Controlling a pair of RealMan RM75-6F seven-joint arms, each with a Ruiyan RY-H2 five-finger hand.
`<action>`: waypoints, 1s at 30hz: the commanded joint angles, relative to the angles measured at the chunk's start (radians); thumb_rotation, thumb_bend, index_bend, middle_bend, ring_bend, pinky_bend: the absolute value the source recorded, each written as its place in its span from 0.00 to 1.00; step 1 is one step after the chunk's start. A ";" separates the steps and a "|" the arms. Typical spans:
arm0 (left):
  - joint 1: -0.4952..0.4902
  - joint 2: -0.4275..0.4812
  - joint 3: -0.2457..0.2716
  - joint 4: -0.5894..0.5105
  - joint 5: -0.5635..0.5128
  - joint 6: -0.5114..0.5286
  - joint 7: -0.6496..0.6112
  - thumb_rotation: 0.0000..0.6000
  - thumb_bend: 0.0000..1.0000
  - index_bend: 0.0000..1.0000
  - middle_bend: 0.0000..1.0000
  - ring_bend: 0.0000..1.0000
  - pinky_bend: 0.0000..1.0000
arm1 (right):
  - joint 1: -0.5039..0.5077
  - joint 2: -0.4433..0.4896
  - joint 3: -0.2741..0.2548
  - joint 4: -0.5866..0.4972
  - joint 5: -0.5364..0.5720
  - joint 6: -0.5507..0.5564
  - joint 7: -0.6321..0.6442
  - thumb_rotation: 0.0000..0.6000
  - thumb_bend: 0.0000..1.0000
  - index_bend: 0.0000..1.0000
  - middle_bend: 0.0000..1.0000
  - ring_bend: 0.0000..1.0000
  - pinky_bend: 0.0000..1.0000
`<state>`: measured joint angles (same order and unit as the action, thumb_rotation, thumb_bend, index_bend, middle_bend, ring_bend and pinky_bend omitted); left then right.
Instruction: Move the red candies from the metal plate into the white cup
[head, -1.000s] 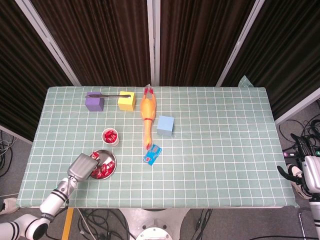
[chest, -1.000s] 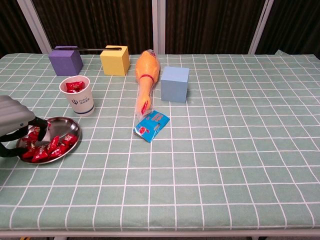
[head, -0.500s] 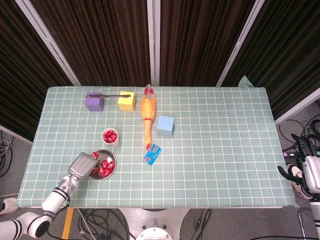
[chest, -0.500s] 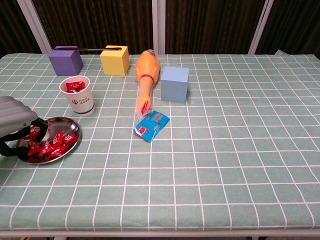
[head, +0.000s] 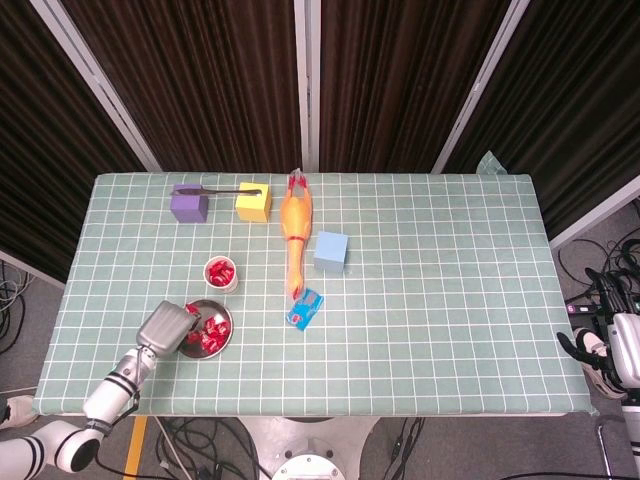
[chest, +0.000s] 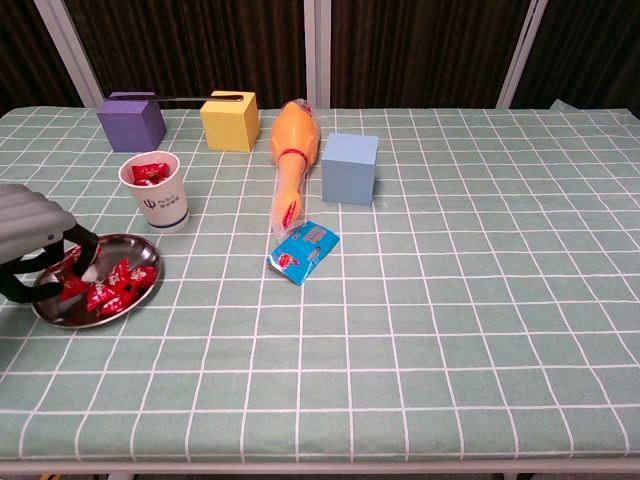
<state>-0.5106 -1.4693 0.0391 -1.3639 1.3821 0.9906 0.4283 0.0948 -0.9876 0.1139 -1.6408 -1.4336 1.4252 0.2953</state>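
1. The left hand, a ribbed grey metal shell, hovers over the left edge of the plate; its dark fingers curl down into the dish.
2. Whether those fingers pinch a candy I cannot tell; the shell hides the tips.
3. The plate is round, shallow and shiny steel, sitting near the table's front left corner.
4. The candies lie in it in a loose heap, glossy red crinkled wrappers.
5. The cup, a smooth white paper cone with a small blue print, stands upright just behind the plate, apart from it.
6. More red wrappers show inside the cup's mouth.
7. The right hand hangs off the table's right edge, raised and beside it; it is too small to tell how its fingers lie.
8. The cloth is pale green with a white grid.
9. At the back stand a purple cube and a yellow cube, matte, with a thin dark rod between them.
10. A rubbery orange chicken lies lengthwise, a pale blue cube just beside it.
11. A shiny blue packet lies flat near the chicken's front end.
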 joint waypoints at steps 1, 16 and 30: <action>0.004 0.035 -0.018 -0.047 0.014 0.035 -0.037 1.00 0.46 0.64 0.99 1.00 1.00 | 0.000 0.000 0.000 0.001 0.000 0.000 0.002 1.00 0.15 0.01 0.10 0.02 0.39; -0.112 0.035 -0.203 -0.101 -0.098 0.000 -0.099 1.00 0.46 0.61 0.99 1.00 1.00 | 0.003 -0.006 0.001 0.014 0.002 -0.007 0.013 1.00 0.15 0.01 0.10 0.02 0.39; -0.183 -0.030 -0.216 -0.026 -0.217 -0.066 -0.021 1.00 0.45 0.46 0.97 1.00 1.00 | -0.001 -0.003 0.001 0.013 0.014 -0.011 0.009 1.00 0.15 0.01 0.10 0.02 0.39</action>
<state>-0.6940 -1.5006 -0.1803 -1.3879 1.1674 0.9236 0.4052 0.0942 -0.9906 0.1150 -1.6278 -1.4196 1.4137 0.3043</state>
